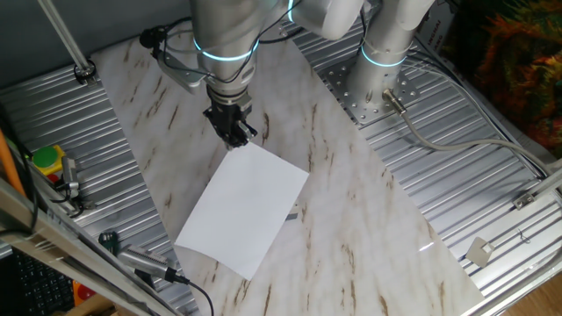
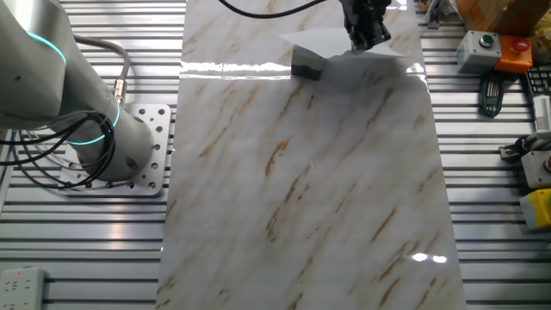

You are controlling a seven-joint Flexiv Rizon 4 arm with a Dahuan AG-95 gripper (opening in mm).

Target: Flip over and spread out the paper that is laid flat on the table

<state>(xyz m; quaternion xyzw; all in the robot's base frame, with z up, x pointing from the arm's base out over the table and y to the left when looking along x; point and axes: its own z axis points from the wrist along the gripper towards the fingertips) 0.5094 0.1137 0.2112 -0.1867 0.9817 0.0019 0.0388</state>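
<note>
One corner of the paper [image 1: 244,207], at twelve o'clock, sits pinched in the gripper [image 1: 234,132], lifted off the table [image 1: 369,237] for flipping.

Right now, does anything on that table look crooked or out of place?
Yes: the paper lies askew, diagonal to the table edges, and a small dark object peeks from under one edge. The end effector is at its far corner.
</note>
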